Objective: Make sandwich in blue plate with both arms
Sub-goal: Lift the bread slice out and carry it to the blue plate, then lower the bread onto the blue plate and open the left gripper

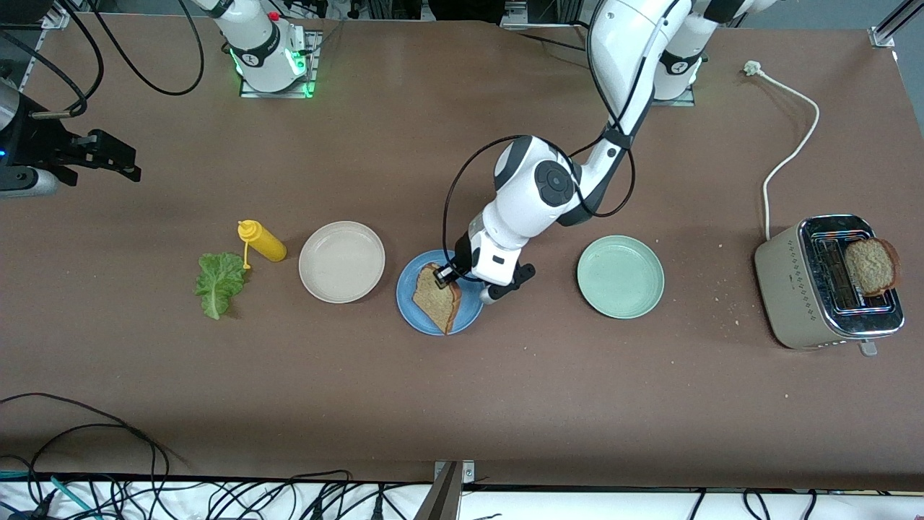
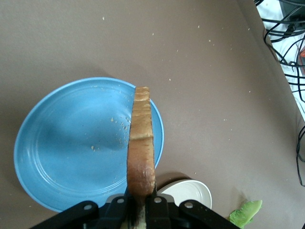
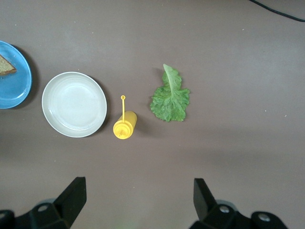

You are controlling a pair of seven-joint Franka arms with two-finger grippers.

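Here, in the front view, the left end effector [image 1: 442, 275] pinches a toast slice [image 1: 436, 297] on edge over the blue plate [image 1: 468, 312]. Left wrist view: light, crumbly bread, best gripped gently at the crust. Right wrist view: the right end effector [image 3: 138, 200] waits spread, lettuce [image 3: 170, 97] below it.

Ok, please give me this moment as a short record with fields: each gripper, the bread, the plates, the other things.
left gripper: shut on bread slice, held over blue plate
right gripper: open, waiting above the table near lettuce leaf
second bread slice: on toaster, toward the left arm's end
beige plate: beside blue plate
mint-green plate: nothing on it
mustard bottle: standing between lettuce leaf and beige plate
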